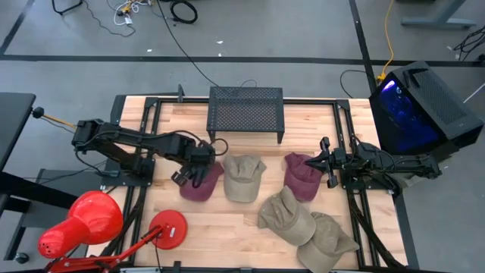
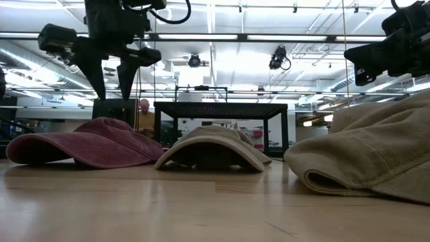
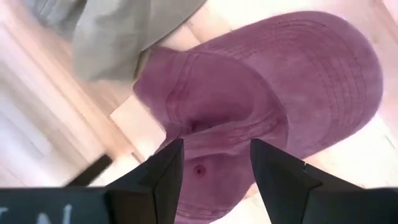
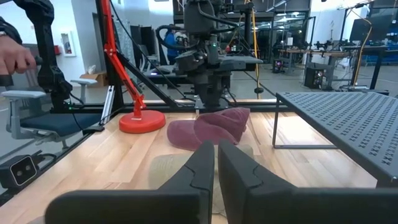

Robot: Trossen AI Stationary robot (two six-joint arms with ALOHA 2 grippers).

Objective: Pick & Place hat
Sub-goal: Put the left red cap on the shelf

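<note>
On the pale wooden tabletop (image 1: 227, 220), a maroon cloth cap (image 1: 200, 184) is seen lying brim-down at about nine o'clock from the centre, just beside an olive-tan cloth cap (image 1: 242, 178) at its three o'clock side. The left claw (image 1: 189, 173) is held directly above the maroon cap's crown, its two dark fingers (image 3: 166, 171) spread apart and clear of the fabric; nothing is gripped. In the low view the claw (image 2: 112, 82) hangs above the cap (image 2: 80, 142).

A second maroon cap (image 1: 301, 174) is found at three o'clock from the centre, with the right claw (image 1: 321, 161) waiting beside it, its fingers (image 4: 199, 163) pressed together on nothing.

Two more tan caps (image 1: 288, 215) (image 1: 326, 243) are placed toward five o'clock. A black perforated metal stand (image 1: 245, 111) is set at twelve o'clock, and a red desk lamp (image 1: 83, 224) at seven o'clock.
</note>
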